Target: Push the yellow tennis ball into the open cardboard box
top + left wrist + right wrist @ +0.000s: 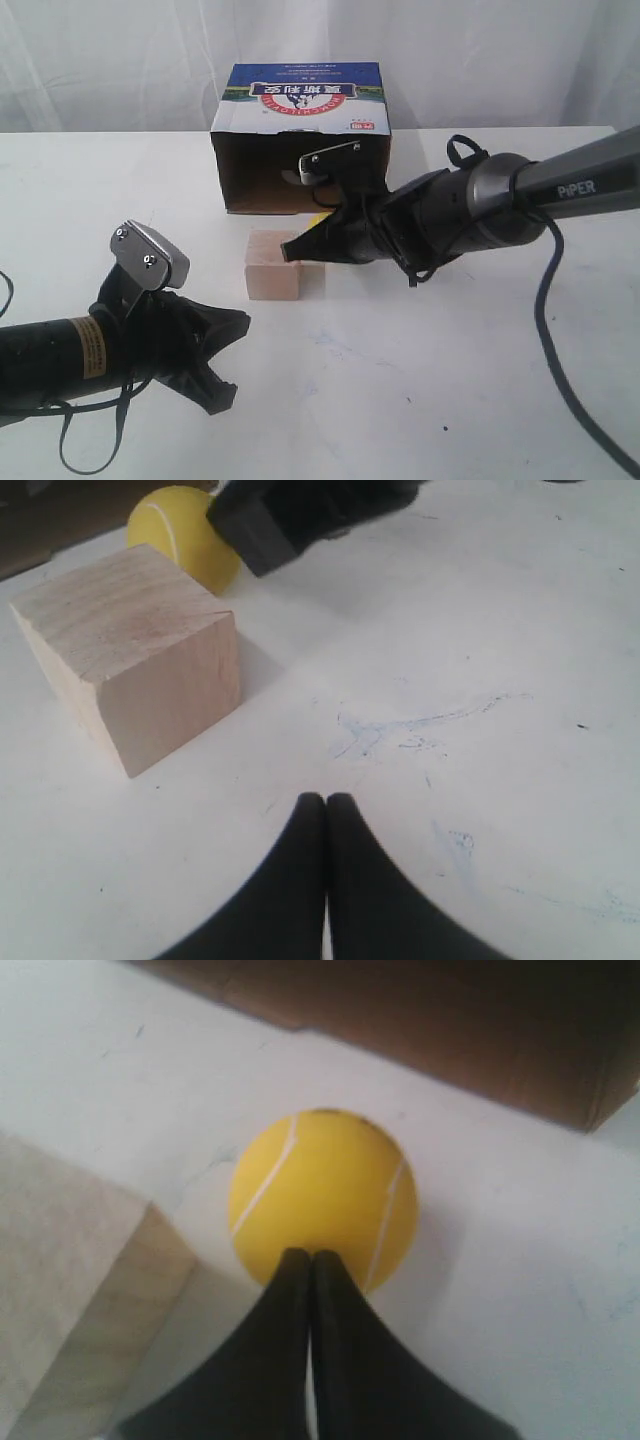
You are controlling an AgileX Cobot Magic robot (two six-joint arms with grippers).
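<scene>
The right pincer (310,1258) has its two black fingers pressed together into one point, and that point sits against the near side of the yellow tennis ball (320,1195), apparently touching it low on its curve. Straight beyond the ball, past a strip of bare white desk (500,1290), lie the brown lip and dark inside of the open cardboard box (450,1030). The ball rests on the desk just outside that mouth, not in it. Close beside the pincer's fingers stands a pale wooden cube (70,1290), near the ball. The right arm (560,185) stretches low and nearly level over the desk and reaches across the middle, with a black cable (550,330) hanging from it. The left pincer (326,802) is likewise pressed together, pinching nothing, and is held low over the desk. The cube stands ahead of it and off to one side, with the ball behind the cube. The exterior view hides nearly all of the ball behind the right pincer, leaving only a yellow sliver, but it alone shows the box's blue-white printed top with its red banner. The left wrist view shows ball and cube close together; whether they touch I cannot tell.
</scene>
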